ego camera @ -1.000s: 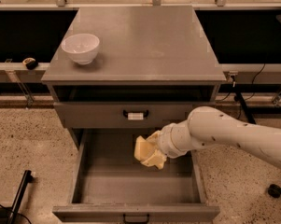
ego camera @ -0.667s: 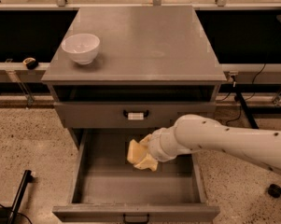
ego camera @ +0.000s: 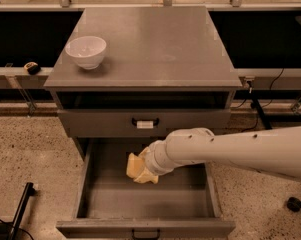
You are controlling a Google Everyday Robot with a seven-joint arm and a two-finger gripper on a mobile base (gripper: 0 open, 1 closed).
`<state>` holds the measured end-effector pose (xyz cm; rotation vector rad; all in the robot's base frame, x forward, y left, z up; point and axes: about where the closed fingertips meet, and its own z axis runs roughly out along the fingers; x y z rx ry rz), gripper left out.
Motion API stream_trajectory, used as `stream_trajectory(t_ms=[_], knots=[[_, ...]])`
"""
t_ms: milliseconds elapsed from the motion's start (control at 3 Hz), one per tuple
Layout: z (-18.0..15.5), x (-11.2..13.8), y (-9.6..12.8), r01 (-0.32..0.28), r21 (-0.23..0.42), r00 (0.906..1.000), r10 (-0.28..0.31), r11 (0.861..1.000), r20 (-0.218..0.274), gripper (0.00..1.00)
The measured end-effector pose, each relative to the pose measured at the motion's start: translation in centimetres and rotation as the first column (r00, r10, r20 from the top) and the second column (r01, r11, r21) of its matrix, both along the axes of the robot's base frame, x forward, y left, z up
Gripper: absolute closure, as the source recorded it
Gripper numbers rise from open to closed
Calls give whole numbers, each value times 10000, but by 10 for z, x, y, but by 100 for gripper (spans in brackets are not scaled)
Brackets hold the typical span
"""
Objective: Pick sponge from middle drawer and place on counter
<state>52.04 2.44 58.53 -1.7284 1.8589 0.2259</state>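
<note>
My pale yellow gripper is at the tip of my white arm, above the floor of the open drawer, left of its middle. My gripper is shut; its fingers are in plain view. The arm reaches in from the right edge of the view. The grey counter lies above and behind, far from the gripper.
A white bowl stands at the counter's left front corner. A closed drawer with a handle sits just above the open one. The open drawer's front wall is nearest the camera. Speckled floor lies on both sides.
The arm has moved to the left inside the open drawer, and the gripper has moved with it. The bowl and the drawers have not moved.
</note>
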Motion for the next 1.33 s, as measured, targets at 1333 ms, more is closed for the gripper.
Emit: stream_trajectory(t_ms=[1333], knots=[[-94,21,-48,59,1524,9998,-29,9883,-198,100]])
